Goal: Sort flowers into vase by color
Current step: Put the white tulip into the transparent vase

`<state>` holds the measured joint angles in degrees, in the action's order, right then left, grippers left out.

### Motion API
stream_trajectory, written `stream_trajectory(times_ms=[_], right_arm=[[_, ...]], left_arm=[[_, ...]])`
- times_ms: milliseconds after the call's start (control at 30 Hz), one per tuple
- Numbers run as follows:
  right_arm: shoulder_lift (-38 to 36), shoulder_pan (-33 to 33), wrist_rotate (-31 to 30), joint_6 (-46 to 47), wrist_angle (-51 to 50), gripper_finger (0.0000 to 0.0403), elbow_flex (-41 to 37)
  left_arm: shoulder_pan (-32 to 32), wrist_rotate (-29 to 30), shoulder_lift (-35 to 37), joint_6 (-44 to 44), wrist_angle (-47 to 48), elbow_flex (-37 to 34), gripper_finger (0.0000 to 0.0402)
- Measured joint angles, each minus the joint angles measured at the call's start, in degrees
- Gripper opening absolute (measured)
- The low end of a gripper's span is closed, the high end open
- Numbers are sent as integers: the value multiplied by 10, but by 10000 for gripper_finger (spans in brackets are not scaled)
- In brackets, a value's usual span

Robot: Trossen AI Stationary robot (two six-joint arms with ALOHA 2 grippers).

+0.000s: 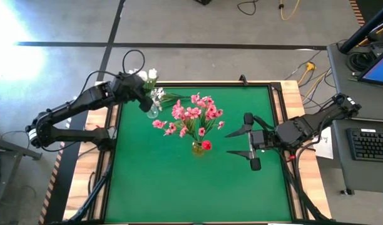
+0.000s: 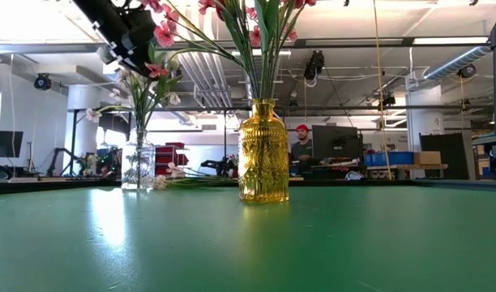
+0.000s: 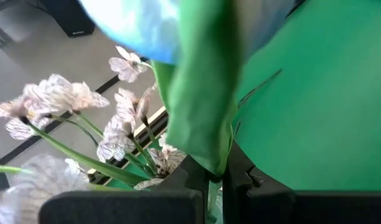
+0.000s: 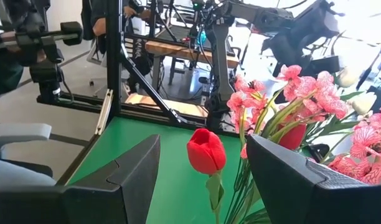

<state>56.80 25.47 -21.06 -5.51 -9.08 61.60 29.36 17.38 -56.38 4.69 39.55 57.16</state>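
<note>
A clear glass vase at the table's far left holds small white blossom sprays. My left gripper hangs just above it, shut on the green stem of a white tulip. The tulip's blossom shows blurred and close in the left wrist view. A yellow glass vase mid-table holds pink blossom sprays and a red tulip. My right gripper stands open to the right of the yellow vase, level and pointing at it, touching nothing. My left gripper pinches the white tulip's green stem and leaf between its two fingers. The fingers slant down from the table's left side and lie across the stem. The blossom stands above the fingers; the stem's lower end is hidden below them.
Loose green stems lie on the green table behind the yellow vase, near the far edge. Beyond the table the low view shows a person at a desk. A keyboard sits on a side desk to the right.
</note>
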Motion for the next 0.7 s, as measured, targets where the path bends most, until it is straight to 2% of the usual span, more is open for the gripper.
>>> stream_trajectory(times_ms=[700], right_arm=[[0,0,-1,-1,5,233,0]], left_arm=[[0,-4,-1,30,-4,-15,1]])
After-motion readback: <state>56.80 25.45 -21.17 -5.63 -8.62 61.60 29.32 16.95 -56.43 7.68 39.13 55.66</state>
